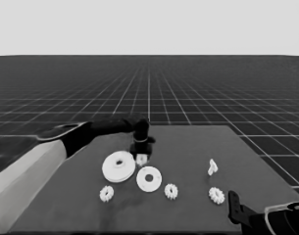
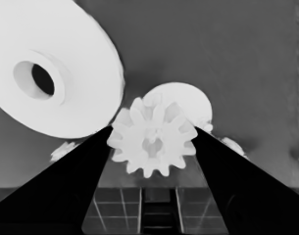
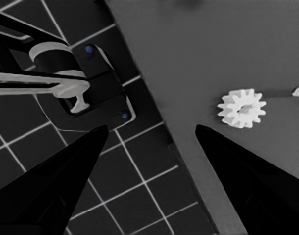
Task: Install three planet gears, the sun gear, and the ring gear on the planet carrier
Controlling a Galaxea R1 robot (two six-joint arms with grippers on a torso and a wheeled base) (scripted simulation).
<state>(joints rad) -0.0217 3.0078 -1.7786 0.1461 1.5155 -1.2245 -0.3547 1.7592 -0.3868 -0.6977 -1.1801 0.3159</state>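
The left arm reaches in from the left edge of the head view, and the left claw (image 1: 140, 155) points down over the middle of the dark counter (image 1: 188, 147). Its two black fingers are pinching a small white toothed gear (image 2: 153, 137), one finger against each side of the teeth, as the left wrist view shows. In the head view this held gear sits at the fingertips, between the far edges of the two round parts and just beside both.

The larger round part (image 1: 118, 167), a thick white disc with a raised middle and a small centre hole, lies flat on the counter to the left of the claw. The smaller round part (image 1: 149, 178), a flat white washer-like disc with a wide dark hole, lies just to its right and nearer the camera; no gear rests on it.

Three more small white toothed gears lie loose on the counter: one (image 1: 106, 194) in front of the larger round part, one (image 1: 171, 191) just right of the smaller round part, and one (image 1: 216, 195) near the counter's right front corner. A thin white piece (image 1: 212, 167) lies behind that last gear.

The right arm is parked at the lower right corner of the head view. The right claw (image 3: 149, 147) is spread wide, with nothing between its fingers, near the counter's corner.
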